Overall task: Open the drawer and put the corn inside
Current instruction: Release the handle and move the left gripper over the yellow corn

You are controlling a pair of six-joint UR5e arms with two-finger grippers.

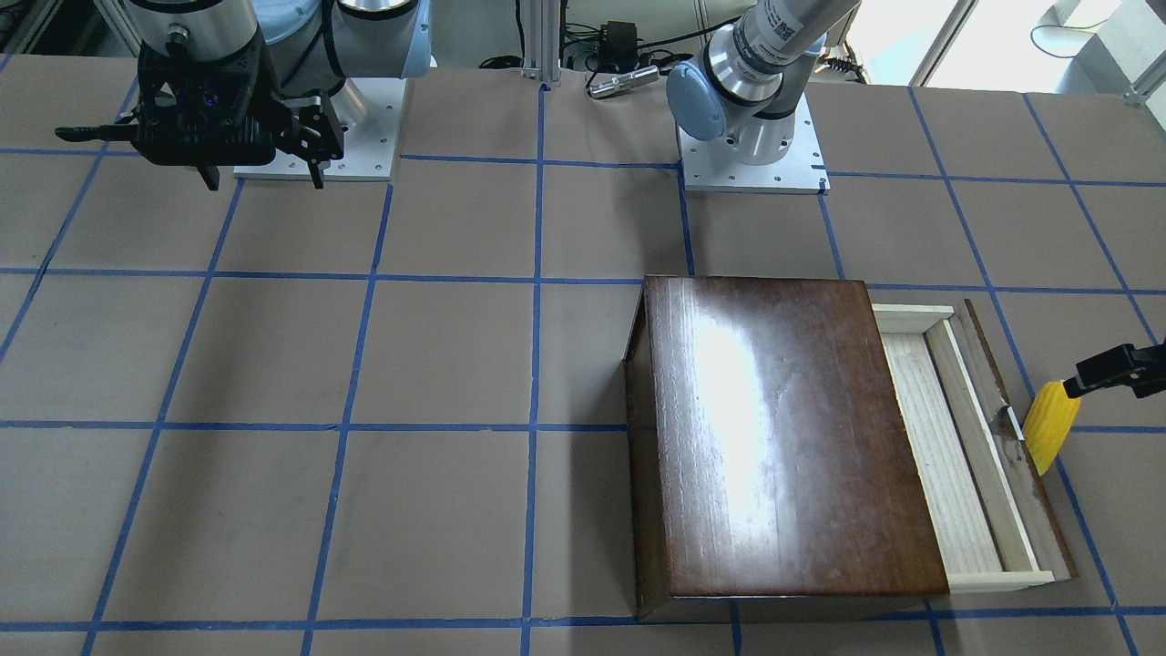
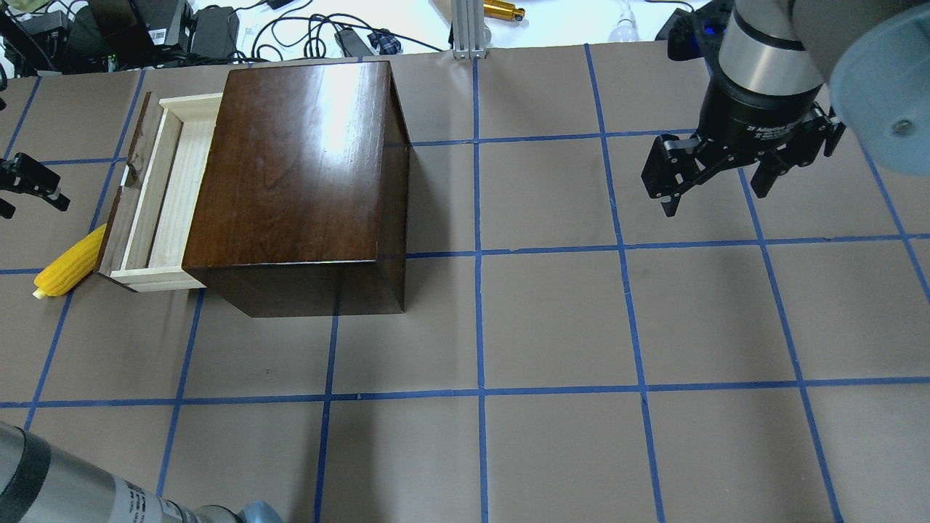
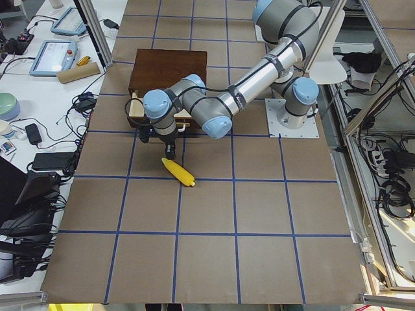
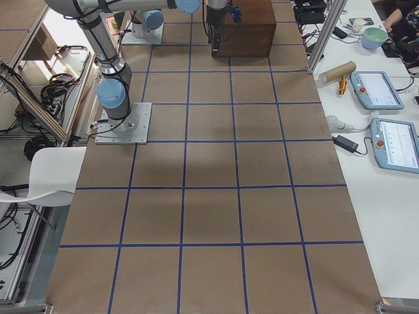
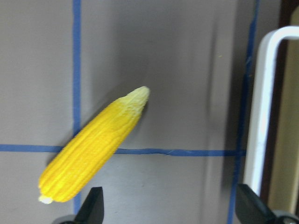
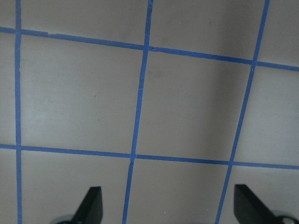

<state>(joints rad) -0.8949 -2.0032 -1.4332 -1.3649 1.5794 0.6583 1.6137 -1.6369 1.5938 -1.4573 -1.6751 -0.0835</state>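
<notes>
The yellow corn point(image 1: 1049, 426) lies on the table just outside the drawer's dark front panel; it also shows in the overhead view point(image 2: 71, 262) and the left wrist view point(image 5: 93, 147). The drawer point(image 1: 947, 437) is pulled partly out of the dark-brown box point(image 1: 783, 428), and its pale wood tray point(image 2: 163, 189) is bare. My left gripper point(image 5: 170, 210) is open and empty, hovering above the table beside the corn and the drawer's metal handle point(image 5: 264, 107). My right gripper point(image 2: 716, 196) is open and empty, raised far from the box near its base.
The brown table has a grid of blue tape lines point(image 2: 479, 254). Cables and devices lie along the far edge point(image 2: 305, 29). The two arm bases point(image 1: 751, 155) stand on white plates at the robot's side.
</notes>
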